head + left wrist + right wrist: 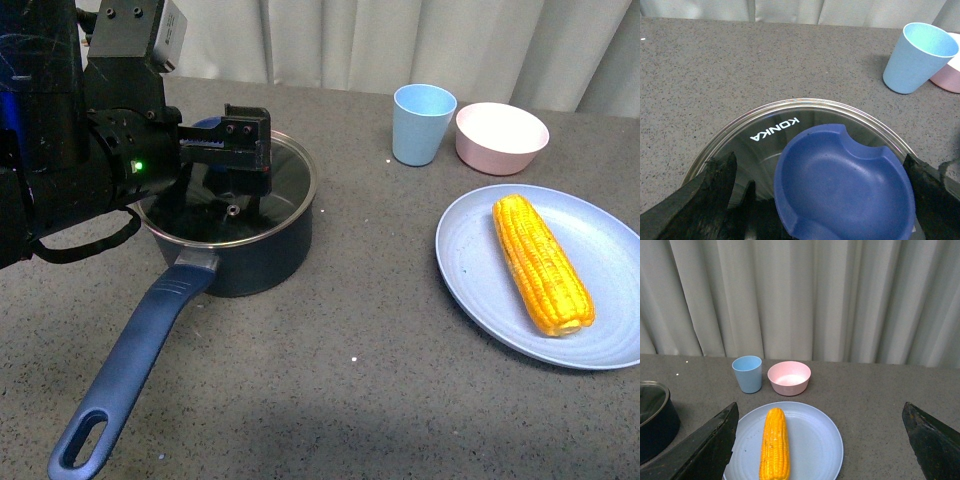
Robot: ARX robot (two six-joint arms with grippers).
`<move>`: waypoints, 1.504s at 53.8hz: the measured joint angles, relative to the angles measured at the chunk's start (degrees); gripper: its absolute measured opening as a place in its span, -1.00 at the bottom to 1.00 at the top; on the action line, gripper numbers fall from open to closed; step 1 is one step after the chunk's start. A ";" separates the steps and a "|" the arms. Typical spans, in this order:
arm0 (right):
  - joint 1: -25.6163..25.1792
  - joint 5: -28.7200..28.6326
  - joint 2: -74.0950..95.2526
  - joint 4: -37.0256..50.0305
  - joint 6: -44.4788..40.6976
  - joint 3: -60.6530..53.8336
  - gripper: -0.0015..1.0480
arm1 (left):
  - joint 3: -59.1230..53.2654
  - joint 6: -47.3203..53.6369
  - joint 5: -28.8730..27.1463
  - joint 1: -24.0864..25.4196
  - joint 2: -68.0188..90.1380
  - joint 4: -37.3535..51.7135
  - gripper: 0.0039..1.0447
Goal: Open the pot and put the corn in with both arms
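**Front view.** Shows the left arm [90,150] filling the 9 o'clock side, stretched level toward 3 o'clock, with a green light lit on its wrist block. Puts the left pincer [240,170] directly over the pot [260,260], pointing nearly level, tilted somewhat down, across the glass lid [290,185] seated on the rim. Finds the pot at 9 o'clock on the grey bench [350,380], with its long blue handle [140,350] running out to 7 o'clock and a loop hole at the end. Places the corn [541,263] at 3 o'clock, lying lengthwise on a pale blue plate [470,250], well apart from the pot. Sets a light blue cup [423,122] and a pink bowl [502,137] side by side at 1 o'clock, before a pale curtain [400,40].

**Left wrist view.** Looks down on the lid, with "KONKA" printed on the glass and a blue knob [845,185] at the middle. Shows the left pincer released, its black fingers [705,200] spread to either side of the knob. Leaves bare glass between one finger and the knob and sets the other just beside the knob's edge; cannot tell contact from a near miss there. Catches the cup and a sliver of the bowl farther off.

**Right wrist view.** Shows the right pincer [820,405] released, fingers wide apart, nothing between them, held above the bench and facing the curtain. Finds the corn on its plate near one finger, with cup and bowl just beyond, and the lidded pot at the frame's edge.
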 joint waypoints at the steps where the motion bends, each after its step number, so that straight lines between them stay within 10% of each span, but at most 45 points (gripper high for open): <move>1: 0.00 0.00 0.00 0.00 0.00 0.00 0.82 | 0.02 0.00 -0.02 0.00 0.07 -0.02 0.88; 16: 0.00 0.00 0.00 0.00 0.00 0.00 0.82 | 0.26 0.17 0.68 -0.28 0.46 0.00 0.23; 44: 0.00 0.00 0.00 0.00 0.00 0.00 0.82 | -2.16 0.22 1.20 1.25 -6.58 0.92 0.20; 81: 0.00 0.00 0.00 0.00 0.00 0.00 0.82 | -6.19 0.74 6.40 23.69 0.20 12.57 0.20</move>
